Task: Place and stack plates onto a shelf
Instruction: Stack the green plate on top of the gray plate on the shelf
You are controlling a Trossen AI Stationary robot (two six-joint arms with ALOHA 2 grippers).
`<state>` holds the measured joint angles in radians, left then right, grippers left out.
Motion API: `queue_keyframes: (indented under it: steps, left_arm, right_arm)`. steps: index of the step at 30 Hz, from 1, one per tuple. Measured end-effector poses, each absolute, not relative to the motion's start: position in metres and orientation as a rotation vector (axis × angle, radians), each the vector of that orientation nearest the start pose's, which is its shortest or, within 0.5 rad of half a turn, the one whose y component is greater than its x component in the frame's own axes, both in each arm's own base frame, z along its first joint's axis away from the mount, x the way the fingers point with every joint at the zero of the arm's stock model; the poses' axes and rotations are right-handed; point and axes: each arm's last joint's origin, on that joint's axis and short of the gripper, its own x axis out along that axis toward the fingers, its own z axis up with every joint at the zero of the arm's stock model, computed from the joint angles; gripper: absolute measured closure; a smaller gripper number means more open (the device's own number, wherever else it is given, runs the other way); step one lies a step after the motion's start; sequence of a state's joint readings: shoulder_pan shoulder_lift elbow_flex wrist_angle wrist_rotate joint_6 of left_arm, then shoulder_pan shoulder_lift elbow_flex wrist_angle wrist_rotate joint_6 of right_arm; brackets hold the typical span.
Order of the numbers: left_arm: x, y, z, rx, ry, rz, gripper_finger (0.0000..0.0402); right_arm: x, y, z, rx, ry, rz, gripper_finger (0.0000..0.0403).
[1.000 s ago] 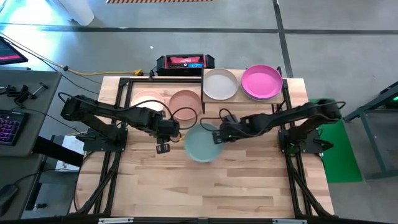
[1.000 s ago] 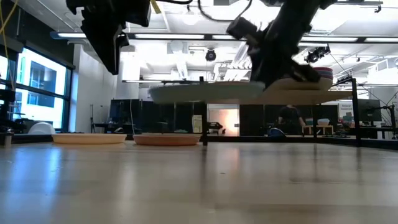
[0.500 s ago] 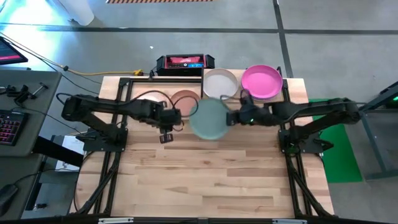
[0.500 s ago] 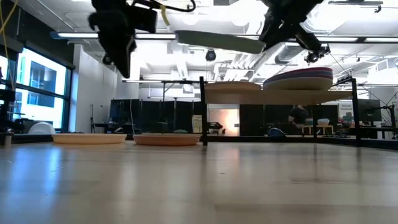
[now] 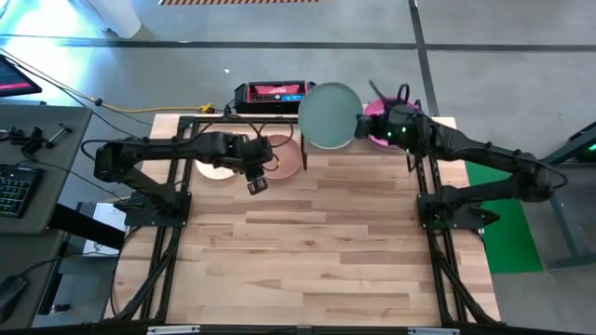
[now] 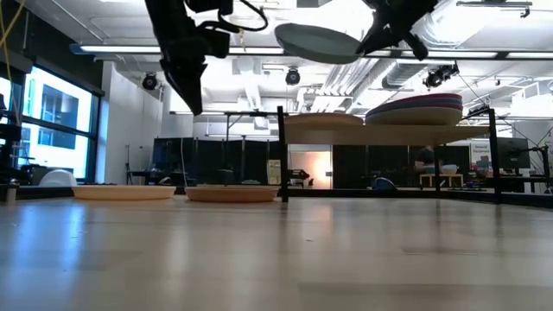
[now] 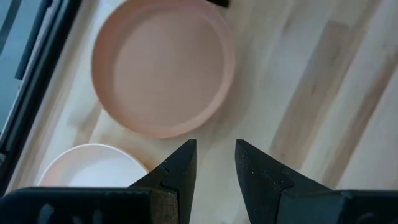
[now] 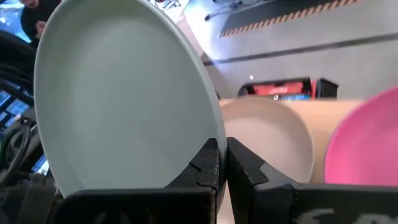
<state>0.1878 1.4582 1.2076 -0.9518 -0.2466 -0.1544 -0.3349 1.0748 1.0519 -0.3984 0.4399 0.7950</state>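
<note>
Right gripper point(image 8: 222, 163) pinches the rim of the round matte teal-green plate point(image 5: 329, 115), held above the light-wood shelf point(image 6: 406, 131).
Left gripper point(image 7: 214, 163), fingers spread, empty, hangs over the terracotta plate point(image 7: 163, 65) beside the shelf.

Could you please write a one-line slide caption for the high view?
Right gripper holds a teal plate above the shelf; left gripper waits open.

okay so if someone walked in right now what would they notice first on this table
The right gripper holds the teal-green plate by its rim, raised above the cream plate on the shelf. Beside it lies the magenta plate. The left gripper hangs open over the terracotta plate on the table.
</note>
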Motion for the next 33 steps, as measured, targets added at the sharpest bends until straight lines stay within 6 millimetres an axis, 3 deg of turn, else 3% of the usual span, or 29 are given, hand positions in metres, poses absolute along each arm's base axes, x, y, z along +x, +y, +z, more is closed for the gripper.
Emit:
queue_keyframes:
  steps: [12, 26, 29, 33]
  left_arm:
    - [0.270, 0.074, 0.275, -0.157, 1.137, 0.538, 0.0300]
    - [0.271, 0.074, 0.275, -0.171, 1.127, 0.548, 0.0300]
    - [0.271, 0.074, 0.275, -0.171, 1.128, 0.548, 0.0300]
    - [0.271, 0.074, 0.275, -0.176, 1.126, 0.551, 0.0300]
  right_arm:
    - [0.189, -0.135, 0.355, 0.722, 0.062, -0.918, 0.0403]
    - [0.182, -0.157, 0.338, 0.865, 0.186, -0.892, 0.0403]
    - [0.184, -0.159, 0.348, 0.829, 0.244, -0.895, 0.0403]
    - [0.190, -0.166, 0.377, 0.747, 0.307, -0.894, 0.0403]
